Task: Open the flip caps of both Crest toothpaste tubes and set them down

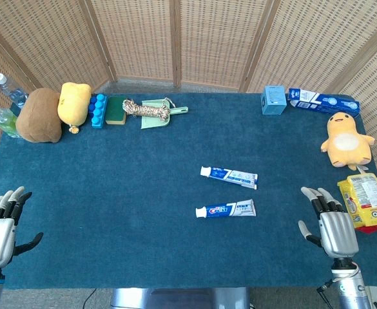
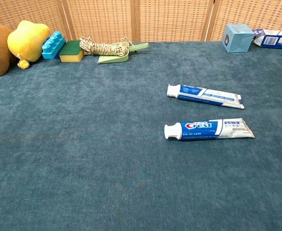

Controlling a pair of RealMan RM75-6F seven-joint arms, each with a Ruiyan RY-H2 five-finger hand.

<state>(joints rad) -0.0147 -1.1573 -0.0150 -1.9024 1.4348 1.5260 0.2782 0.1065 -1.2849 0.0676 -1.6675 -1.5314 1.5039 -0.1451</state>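
Two Crest tubes lay flat mid-table on the blue cloth [image 1: 111,212], caps pointing left and closed: far tube [image 1: 229,175], near tube [image 1: 225,210]. Left hand [image 1: 0,228] and right hand [image 1: 333,225] hovered above the near edge, fingers spread, holding nothing, well apart from both tubes.

far tube [image 1: 229,174]: flat, cap left, shut, well left of right hand [image 1: 330,222]
near tube [image 1: 225,209]: Crest logo up, cap left, shut
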